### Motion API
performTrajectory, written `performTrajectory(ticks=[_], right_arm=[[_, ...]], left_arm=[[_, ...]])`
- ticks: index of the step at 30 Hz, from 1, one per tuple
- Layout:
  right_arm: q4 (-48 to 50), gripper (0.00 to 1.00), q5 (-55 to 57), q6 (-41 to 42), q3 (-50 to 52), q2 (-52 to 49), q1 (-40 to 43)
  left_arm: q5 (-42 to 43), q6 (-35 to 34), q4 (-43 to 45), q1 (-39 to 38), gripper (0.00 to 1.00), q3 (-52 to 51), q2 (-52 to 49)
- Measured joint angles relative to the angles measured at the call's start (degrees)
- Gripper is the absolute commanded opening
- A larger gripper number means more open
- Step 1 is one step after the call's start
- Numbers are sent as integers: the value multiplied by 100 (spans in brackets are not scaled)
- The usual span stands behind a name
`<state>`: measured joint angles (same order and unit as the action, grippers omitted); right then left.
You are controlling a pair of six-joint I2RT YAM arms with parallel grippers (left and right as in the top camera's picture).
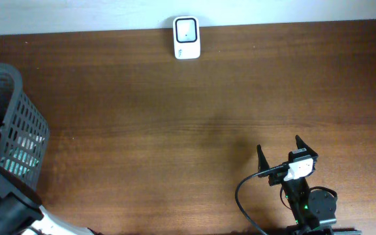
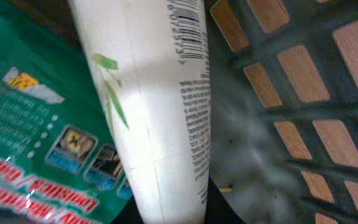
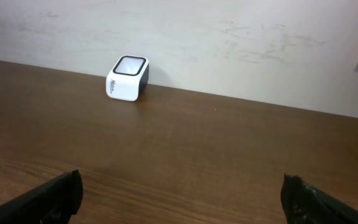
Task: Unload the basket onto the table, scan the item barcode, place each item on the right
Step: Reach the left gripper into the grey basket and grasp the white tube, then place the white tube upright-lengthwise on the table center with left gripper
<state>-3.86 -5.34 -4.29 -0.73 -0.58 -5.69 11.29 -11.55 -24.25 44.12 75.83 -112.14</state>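
Note:
The item is a white tube (image 2: 148,99) with a green leaf print and a barcode (image 2: 188,28) near its top end; it lies inside the grey basket (image 2: 260,124). My left gripper (image 2: 166,208) has its dark jaws pressed against both sides of the tube's lower end. In the overhead view the left arm (image 1: 5,209) reaches toward the basket (image 1: 18,124) and its fingers are hidden. The white barcode scanner (image 1: 187,38) stands at the table's far edge, also seen as the scanner (image 3: 128,79) by the wall. My right gripper (image 1: 286,156) stands open over bare wood, as the right gripper (image 3: 182,196) shows.
A green printed packet (image 2: 36,124) lies beside the tube in the basket. The basket's slotted wall (image 2: 303,81) stands close on the right of the tube. The basket stands at the left edge of the brown wooden table (image 1: 175,130).

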Motion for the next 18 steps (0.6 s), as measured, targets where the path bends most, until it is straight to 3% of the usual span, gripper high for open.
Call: performTrajectory(ticks=[4, 8, 14, 18], right_arm=[[0, 98, 0, 0, 0, 0, 0], [0, 98, 0, 0, 0, 0, 0], [0, 98, 13, 0, 0, 0, 0], [0, 98, 20, 0, 0, -2, 0]], left_arm=[[-83, 2, -120, -72, 0, -120, 761], [-107, 4, -107, -72, 0, -142, 2789], [57, 20, -181, -149, 0, -136, 5047], [960, 17, -573, -1207, 0, -127, 5471]])
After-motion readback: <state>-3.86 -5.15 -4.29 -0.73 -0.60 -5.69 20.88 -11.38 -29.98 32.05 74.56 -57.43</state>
